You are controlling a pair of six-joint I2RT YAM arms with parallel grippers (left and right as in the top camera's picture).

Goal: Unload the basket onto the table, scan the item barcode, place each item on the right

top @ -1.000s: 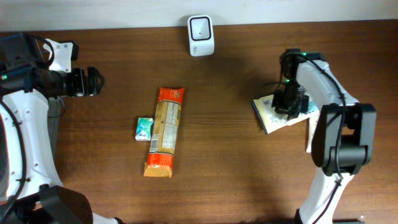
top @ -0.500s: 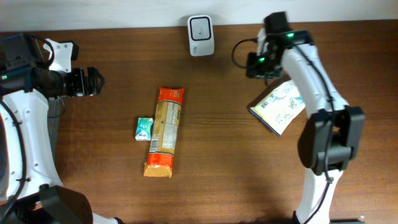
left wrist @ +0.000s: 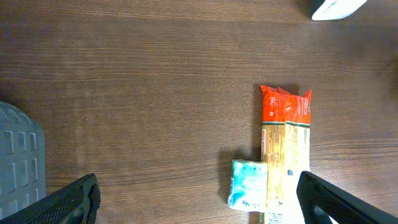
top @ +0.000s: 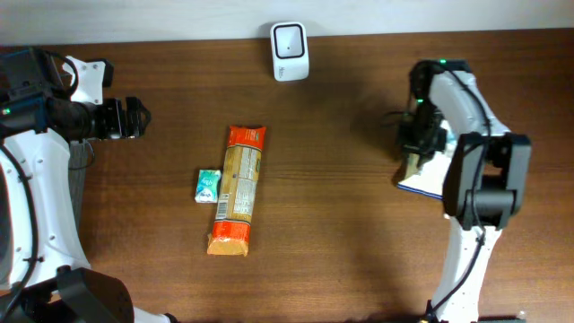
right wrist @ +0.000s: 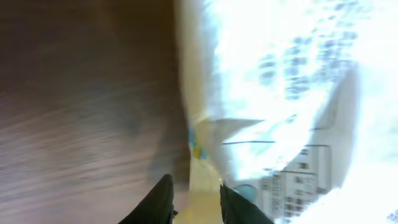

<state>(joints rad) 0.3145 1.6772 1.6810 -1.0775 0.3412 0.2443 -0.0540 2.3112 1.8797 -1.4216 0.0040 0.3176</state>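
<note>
The item, a white and blue packet (top: 424,180), hangs at the right side of the table, turned mostly face-up to the overhead camera. My right gripper (top: 419,159) is shut on its yellowish edge. In the right wrist view that packet (right wrist: 280,81) fills the right half, blurred, and its edge runs between my two fingertips (right wrist: 163,198). A printed panel (right wrist: 298,180) shows on it, too smeared to read. The white scanner (top: 289,51) stands at the back middle. My left gripper (top: 142,118) stays wide open at the far left, with nothing in it.
A long orange and tan snack pack (top: 239,188) lies mid-table, with a small teal packet (top: 208,185) against its left side. Both also show in the left wrist view: the snack pack (left wrist: 285,149) and the teal packet (left wrist: 247,184). A grey basket corner (left wrist: 18,155) sits at the left.
My right arm swung up toward the scanner without the packet, then came back right. The packet stayed about face-up. The left arm has not moved.
</note>
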